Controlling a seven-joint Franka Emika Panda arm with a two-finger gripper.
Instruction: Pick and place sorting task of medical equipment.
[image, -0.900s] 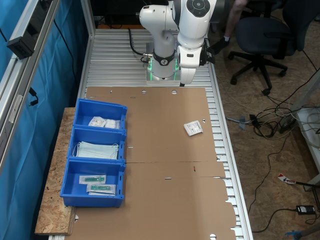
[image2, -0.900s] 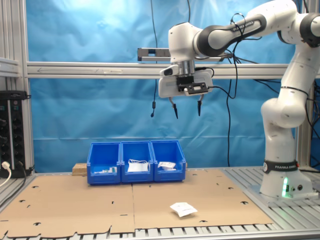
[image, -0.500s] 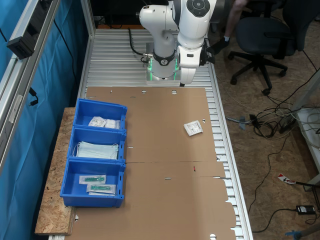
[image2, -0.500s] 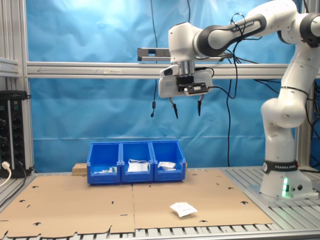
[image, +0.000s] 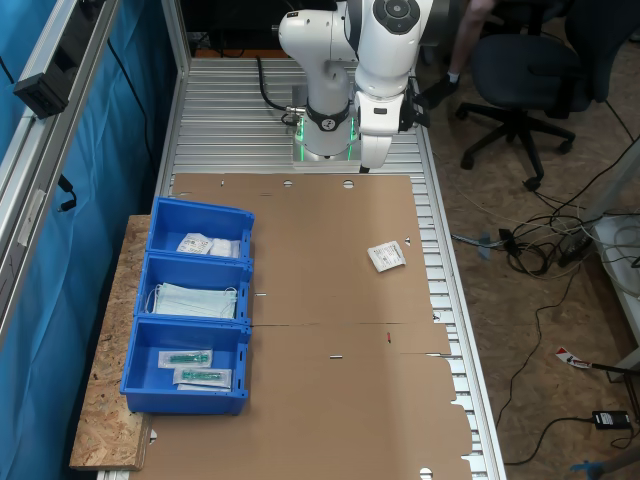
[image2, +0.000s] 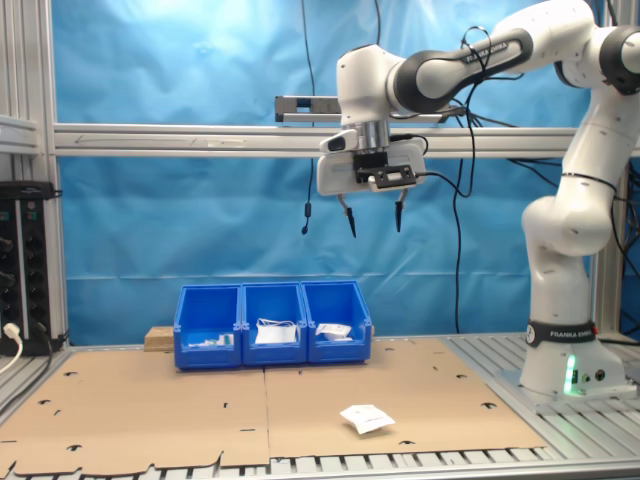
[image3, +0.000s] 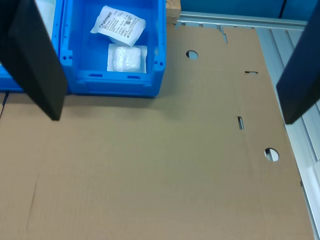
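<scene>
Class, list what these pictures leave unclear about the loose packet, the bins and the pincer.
- White packet: print too small to read in both exterior views.
- Blue bins: front walls hide most contents in the second exterior view.
- Pincer: outer sides of the fingers cut off by the frame edge in the wrist view.

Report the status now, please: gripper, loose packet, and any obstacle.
Gripper open, empty, high above the cardboard. White packet flat on cardboard, apart from the blue bins. Nothing lies between.
</scene>
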